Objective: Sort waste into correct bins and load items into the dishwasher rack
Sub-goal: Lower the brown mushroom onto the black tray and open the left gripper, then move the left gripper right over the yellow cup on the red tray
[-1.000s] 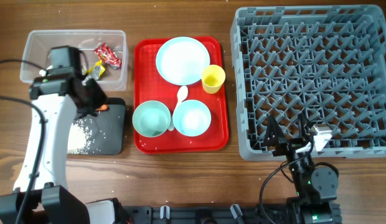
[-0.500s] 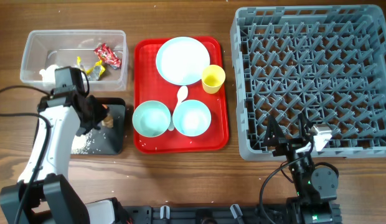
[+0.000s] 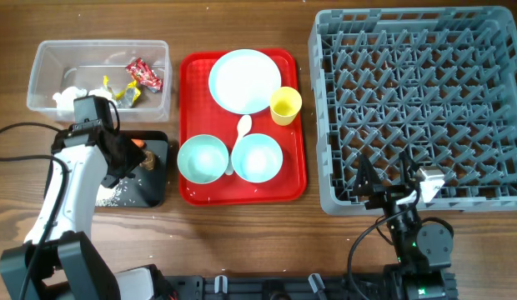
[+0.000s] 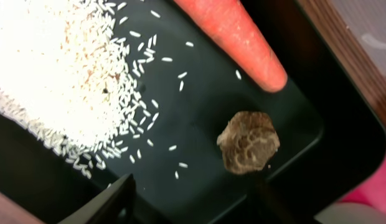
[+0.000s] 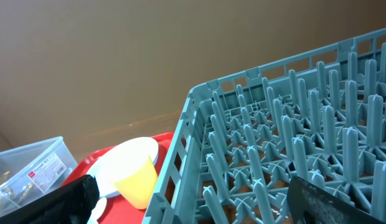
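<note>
Bending over the black tray [image 3: 155, 182], left gripper [image 3: 135, 155] points down, jaws apart.

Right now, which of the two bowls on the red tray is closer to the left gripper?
The pale green bowl: it sits on the side toward the left gripper over the black tray; the light-blue bowl lies beyond it.

Black tray [image 4: 199, 118]: bare floor lies between rice heap [image 4: 50, 68], carrot [image 4: 236, 37] and brown lump [image 4: 249, 142]; red tray [image 3: 184, 125] borders its right.
</note>
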Robot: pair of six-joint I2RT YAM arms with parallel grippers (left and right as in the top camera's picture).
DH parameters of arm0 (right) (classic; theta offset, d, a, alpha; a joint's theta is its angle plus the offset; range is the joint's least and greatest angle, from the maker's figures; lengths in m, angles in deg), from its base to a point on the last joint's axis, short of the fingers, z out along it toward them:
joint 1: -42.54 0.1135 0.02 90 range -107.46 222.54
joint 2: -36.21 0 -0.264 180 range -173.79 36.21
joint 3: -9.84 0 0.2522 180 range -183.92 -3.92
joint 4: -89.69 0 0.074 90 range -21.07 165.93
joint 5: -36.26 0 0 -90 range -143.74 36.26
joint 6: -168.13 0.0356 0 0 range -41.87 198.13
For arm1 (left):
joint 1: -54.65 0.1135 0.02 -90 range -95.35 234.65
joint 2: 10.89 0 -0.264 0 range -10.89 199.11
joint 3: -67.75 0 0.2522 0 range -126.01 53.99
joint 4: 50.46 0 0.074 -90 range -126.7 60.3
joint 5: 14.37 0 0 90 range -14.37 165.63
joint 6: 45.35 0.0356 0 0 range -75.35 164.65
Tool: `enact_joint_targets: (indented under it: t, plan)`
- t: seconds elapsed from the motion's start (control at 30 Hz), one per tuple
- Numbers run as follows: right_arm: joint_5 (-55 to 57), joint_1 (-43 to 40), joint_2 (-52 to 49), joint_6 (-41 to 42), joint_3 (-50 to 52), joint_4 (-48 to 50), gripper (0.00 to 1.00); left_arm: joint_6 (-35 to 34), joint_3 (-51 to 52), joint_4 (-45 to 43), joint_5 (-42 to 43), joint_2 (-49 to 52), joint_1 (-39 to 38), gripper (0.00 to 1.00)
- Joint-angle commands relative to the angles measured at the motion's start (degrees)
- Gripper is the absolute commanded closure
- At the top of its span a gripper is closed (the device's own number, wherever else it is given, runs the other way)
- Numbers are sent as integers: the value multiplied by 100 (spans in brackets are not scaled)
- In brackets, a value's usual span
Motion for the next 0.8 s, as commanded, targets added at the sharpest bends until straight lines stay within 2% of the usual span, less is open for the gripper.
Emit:
enact_joint_targets:
  t: [0.0, 0.1, 0.23, 0.6, 0.77]
  plan:
    - [57, 17, 35, -42, 7, 17, 0, -35, -496, 142, 243, -280, 31, 36]
    - [57, 17, 35, -44, 7, 17, 0, -35, -743, 247, 437, -472, 28, 24]
    - [57, 17, 35, -44, 7, 17, 0, -33, -960, 382, 461, -651, 31, 20]
    - [57, 17, 35, -42, 7, 17, 0, 116, -1025, 369, 713, -857, -271, 23]
    - [57, 17, 35, -42, 7, 17, 0, 118, -1025, 46, 1019, -857, -1001, 28]
